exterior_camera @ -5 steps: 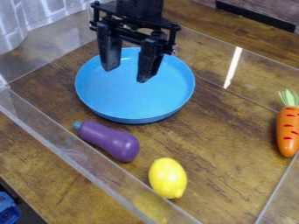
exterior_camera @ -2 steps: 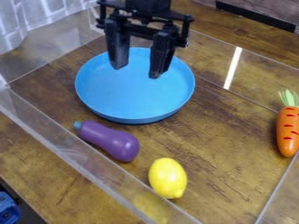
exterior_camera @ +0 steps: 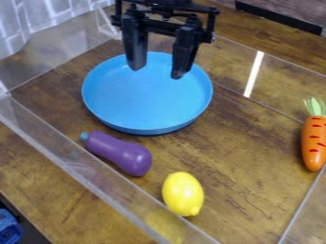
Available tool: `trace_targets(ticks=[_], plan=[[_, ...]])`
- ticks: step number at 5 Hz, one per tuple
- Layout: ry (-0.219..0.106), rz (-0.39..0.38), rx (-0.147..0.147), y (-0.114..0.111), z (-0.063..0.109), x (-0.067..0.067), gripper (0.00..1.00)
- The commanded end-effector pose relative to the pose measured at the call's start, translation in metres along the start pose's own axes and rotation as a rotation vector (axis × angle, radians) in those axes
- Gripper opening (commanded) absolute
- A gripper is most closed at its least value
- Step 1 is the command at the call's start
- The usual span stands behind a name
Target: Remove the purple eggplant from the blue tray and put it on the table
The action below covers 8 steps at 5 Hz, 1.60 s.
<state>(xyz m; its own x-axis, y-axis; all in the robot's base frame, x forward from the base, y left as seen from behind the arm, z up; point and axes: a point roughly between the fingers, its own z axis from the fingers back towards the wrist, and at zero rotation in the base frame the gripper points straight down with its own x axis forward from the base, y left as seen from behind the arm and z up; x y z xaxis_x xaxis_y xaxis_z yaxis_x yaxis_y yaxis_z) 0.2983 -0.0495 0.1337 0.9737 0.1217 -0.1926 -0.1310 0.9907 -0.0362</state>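
The purple eggplant (exterior_camera: 117,152) lies on the table (exterior_camera: 242,162) in front of the blue tray (exterior_camera: 147,96), outside its rim, stem cap to the left. The tray holds nothing. My gripper (exterior_camera: 160,67) hangs above the tray's back part, fingers apart and empty, well clear of the eggplant.
A yellow lemon (exterior_camera: 184,193) lies right of the eggplant near the front acrylic wall (exterior_camera: 76,176). An orange carrot (exterior_camera: 314,140) lies at the right edge. Clear acrylic walls border the table on all sides.
My gripper has risen and moved a little to the right and back above the tray. The eggplant, lemon and carrot have not moved.
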Motion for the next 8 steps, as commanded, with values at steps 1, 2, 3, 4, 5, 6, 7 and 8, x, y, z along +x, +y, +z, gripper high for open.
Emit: trace_targets(ticks=[1,2,3,4,5,6,7,8], plan=[[-0.039,-0.06,0.005,-0.026,0.017,0.002,1.0],[-0.022,-0.089,0.029,-0.035,0.016,-0.004,1.0],[-0.017,-0.078,0.039,-0.02,0.012,-0.013,1.0],[-0.012,-0.068,0.04,-0.014,0.008,-0.015,1.0],[-0.007,-0.109,0.049,0.002,0.02,-0.018,1.0],[-0.013,-0.149,0.056,0.009,0.022,-0.013,1.0],[-0.013,-0.127,0.039,0.042,0.02,-0.018,1.0],[-0.005,-0.118,0.026,0.049,0.019,-0.024,1.0]])
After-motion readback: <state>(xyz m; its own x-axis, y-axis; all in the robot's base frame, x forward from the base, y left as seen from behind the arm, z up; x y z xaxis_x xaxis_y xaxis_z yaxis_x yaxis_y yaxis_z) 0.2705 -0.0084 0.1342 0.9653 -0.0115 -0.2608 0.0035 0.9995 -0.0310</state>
